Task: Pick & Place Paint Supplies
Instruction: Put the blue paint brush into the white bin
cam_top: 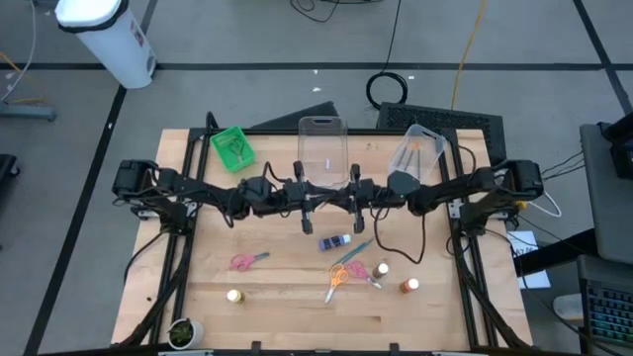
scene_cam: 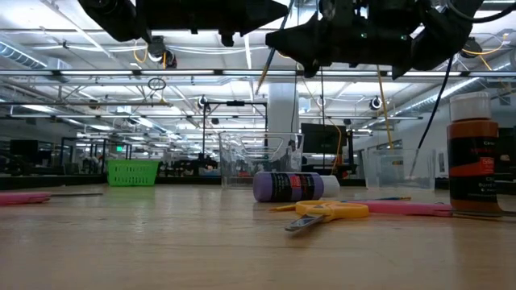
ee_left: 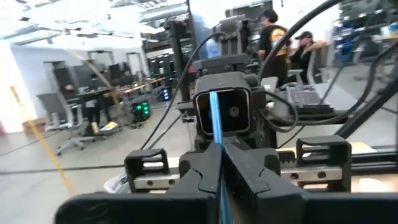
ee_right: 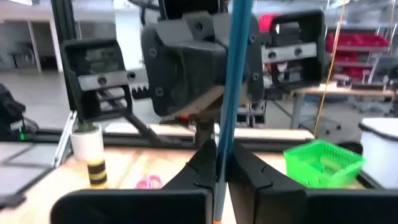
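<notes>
Both your end effectors meet mid-air, left end effector (cam_top: 305,201) and right end effector (cam_top: 341,201) each clenched on one blue paintbrush (ee_right: 234,81), seemingly a handover before the clear tub (cam_top: 322,148) beyond them.

Wooden counter (cam_top: 277,287), light planks. Far edge: green bin (cam_top: 232,146) at left, one clear tub (cam_top: 321,150) at centre, second clear tub (cam_top: 417,153) to the right, set at an angle. Mid-counter: purple paint bottle (cam_top: 334,241) on its side. Near it, orange scissors (cam_top: 339,278) and a thin brush (cam_top: 356,251). Pink scissors (cam_top: 248,260) further left. Upright bottles: yellow (cam_top: 234,296), orange (cam_top: 408,286), one more (cam_top: 382,268). White cup (cam_top: 183,332) at near-left corner.
</notes>
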